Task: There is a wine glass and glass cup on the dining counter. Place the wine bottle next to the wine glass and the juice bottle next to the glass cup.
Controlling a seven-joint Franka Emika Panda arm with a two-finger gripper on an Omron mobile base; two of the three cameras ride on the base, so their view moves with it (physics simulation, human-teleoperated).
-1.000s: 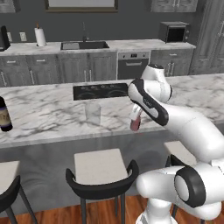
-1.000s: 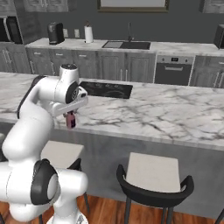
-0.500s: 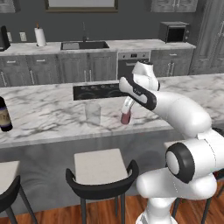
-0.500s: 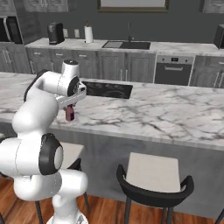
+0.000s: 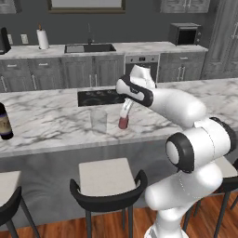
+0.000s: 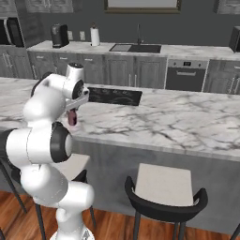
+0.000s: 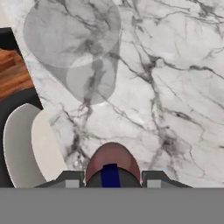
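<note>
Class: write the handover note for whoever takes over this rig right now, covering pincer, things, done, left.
Pincer: shut on the juice bottle, holding it by the cap beside the glass cup, low over the dining counter.
Wine bottle: at the counter's far left, untouched.
Done: juice bottle brought to the cup.
Left: let go of the juice bottle, then fetch the wine bottle and stand it by the wine glass.
</note>
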